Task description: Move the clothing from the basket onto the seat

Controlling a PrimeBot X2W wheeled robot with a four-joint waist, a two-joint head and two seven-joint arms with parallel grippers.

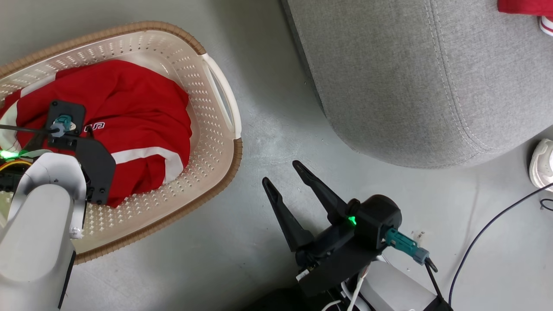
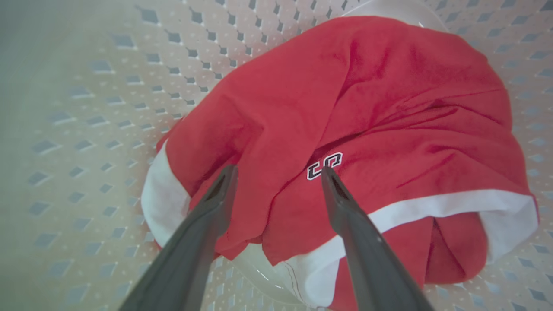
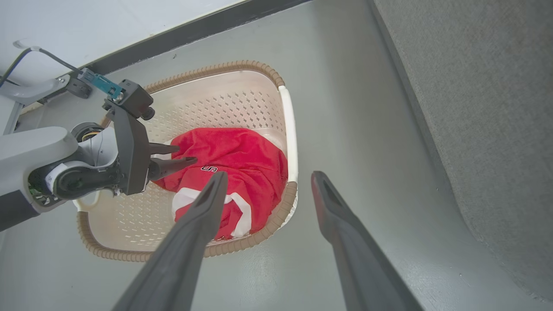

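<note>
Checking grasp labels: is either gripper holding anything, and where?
Nothing is held: left gripper open over the clothing in the basket; right gripper open, empty.

Left arm [image 1: 34, 242] pointing down, both jaws wide apart

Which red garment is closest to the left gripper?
The red garment with lettering in the basket, right at the open left gripper; the other red garment lies on the seat.

Light bright, even; soft shadows on floor [image 1: 263, 142]; basket [image 2: 52, 108] blurred toward nine o'clock in left wrist view.
</note>
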